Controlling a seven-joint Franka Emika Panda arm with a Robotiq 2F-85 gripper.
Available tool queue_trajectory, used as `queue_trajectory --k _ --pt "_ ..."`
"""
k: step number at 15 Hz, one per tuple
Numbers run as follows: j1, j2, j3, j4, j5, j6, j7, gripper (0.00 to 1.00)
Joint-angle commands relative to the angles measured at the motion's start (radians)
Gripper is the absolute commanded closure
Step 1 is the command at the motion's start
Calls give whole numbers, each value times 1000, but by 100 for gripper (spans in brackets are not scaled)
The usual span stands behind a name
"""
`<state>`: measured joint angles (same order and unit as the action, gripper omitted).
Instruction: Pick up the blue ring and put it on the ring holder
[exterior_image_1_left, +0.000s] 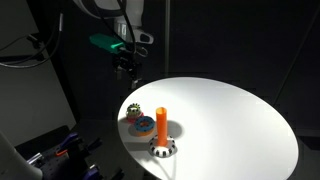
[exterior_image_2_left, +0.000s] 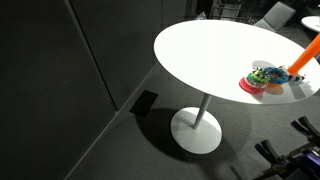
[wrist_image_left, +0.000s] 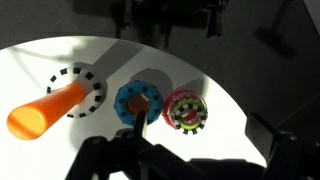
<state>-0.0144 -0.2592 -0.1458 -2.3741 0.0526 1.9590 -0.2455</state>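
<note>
blue ring (wrist_image_left: 124, 103) is lying just beside toy piece (wrist_image_left: 185, 110) at its 9 o'clock; gripper (exterior_image_1_left: 126, 68) finger spread is at its widest, risking snagging both.

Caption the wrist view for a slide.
Ring holder, blue ring and multicoloured toy piece in a row on the white table.

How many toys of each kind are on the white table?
rings: 2, the blue ring and the orange ring
ring holder: 1
green-red-yellow toy piece: 1
Total: 4
</note>
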Motion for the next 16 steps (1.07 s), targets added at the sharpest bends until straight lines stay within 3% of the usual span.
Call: queue_trajectory --k 1,11,16 --pt "-34 5 30 -39 -56 93 85 0" --pt "-117 54 31 -142 -201 302 298 0" --pt "-114 67 24 -140 -180 295 282 0"
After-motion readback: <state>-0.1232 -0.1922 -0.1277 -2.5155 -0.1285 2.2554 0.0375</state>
